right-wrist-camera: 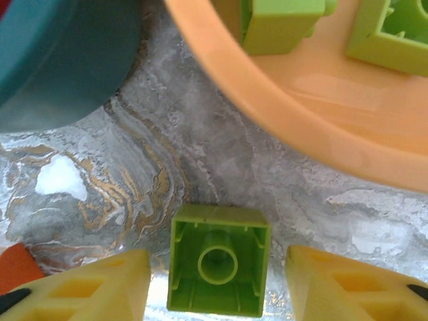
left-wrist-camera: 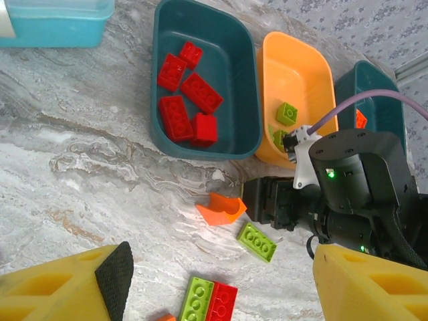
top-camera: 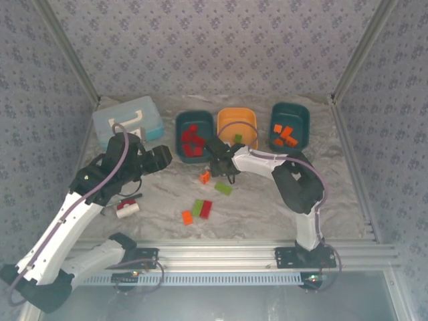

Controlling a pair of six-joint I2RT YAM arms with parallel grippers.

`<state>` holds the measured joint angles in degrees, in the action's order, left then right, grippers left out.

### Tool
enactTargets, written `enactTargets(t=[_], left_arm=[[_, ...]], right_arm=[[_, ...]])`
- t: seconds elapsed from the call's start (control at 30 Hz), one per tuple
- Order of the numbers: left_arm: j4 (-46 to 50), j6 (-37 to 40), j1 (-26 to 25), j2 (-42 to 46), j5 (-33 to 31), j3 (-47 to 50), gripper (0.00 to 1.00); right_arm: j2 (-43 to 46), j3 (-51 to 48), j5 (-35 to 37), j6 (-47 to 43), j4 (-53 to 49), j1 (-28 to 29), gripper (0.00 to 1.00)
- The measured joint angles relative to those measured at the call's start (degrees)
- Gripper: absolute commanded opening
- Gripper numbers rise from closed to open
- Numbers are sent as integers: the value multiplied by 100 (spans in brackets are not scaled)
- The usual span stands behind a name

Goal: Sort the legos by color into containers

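Nearest the arm bases, low of centre in the top view, a knot of loose legos (top-camera: 198, 208) sits on the table: orange, green and red, side by side. Up and left of them the left gripper (top-camera: 160, 157) hangs with its yellow fingers (left-wrist-camera: 67, 284) spread wide and nothing between them.

Now the action. At the bottom of its wrist view the right gripper (right-wrist-camera: 217, 287) straddles a green brick (right-wrist-camera: 217, 267), jaws parted. A sliver of marbled table (right-wrist-camera: 200, 147) shows on each side, so no contact yet.

The brick looks upside down, its hollow and single centre tube facing the camera, studs away by my reckoning. It's close to square, so there's barely a long axis. Its flat walls run parallel to the fingers, just what you want.

Light, rigid, glossy plastic. I'd squeeze two opposite walls squarely at mid-height, since a corner pinch could flick it away.

An orange brick (right-wrist-camera: 13, 267) peeks in at the lower-left edge. Beyond, across the upper right, the orange tub (right-wrist-camera: 281, 114) already holds two green pieces (right-wrist-camera: 281, 23), and a teal tub (right-wrist-camera: 60, 60) sits upper left.
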<state>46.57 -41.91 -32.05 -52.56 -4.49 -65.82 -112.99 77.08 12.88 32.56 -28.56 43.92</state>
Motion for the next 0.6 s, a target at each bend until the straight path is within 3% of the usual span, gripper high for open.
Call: enactTargets(t=[0.27,0.43,0.6], left_arm=[[4,-22,-83,4,2,0,73],[4,-22,-98,0,26,0,73],[-42,-20,-219,-15,195,114,74]], right_arm=[[-146,79,131,61,-4,0,28],[-52,24,326,70,-52,144,27],[866,-271,546,111,-387,483,30]])
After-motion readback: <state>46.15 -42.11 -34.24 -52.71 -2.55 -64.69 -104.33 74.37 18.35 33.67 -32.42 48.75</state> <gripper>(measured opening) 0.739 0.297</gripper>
